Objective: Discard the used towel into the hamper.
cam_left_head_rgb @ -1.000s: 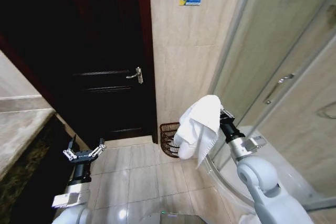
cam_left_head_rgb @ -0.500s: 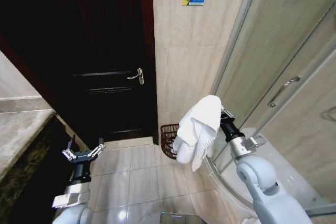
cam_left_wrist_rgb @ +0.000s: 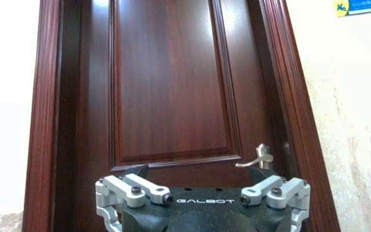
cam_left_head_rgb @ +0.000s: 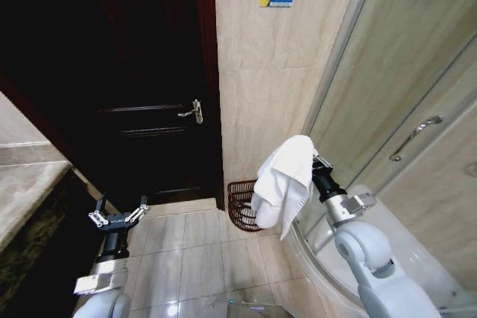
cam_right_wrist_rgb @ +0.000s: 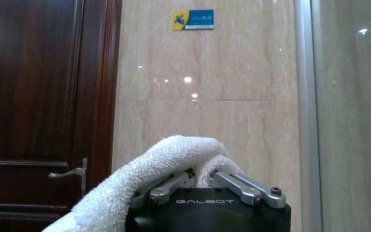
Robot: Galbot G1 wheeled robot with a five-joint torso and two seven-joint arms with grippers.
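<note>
One towel (cam_left_head_rgb: 283, 180) hangs pinched in my right gripper (cam_left_head_rgb: 317, 163), held short of the hamper (cam_left_head_rgb: 244, 205); carrying's not done, I judge; next I move closer. Left gripper (cam_left_head_rgb: 118, 217) waits spread.

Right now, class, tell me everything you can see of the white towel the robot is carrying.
The towel is white, thick terry cloth with a looped pile. It is bunched and folded over the right gripper, whose fingers are shut on a fold, and it hangs down in soft drapes, one corner lowest. It is held in the air, clear of the floor, in front of the beige tiled wall. In the head view it covers part of the hamper, which stands on the floor beyond it by the door frame. Nothing else touches it.
</note>
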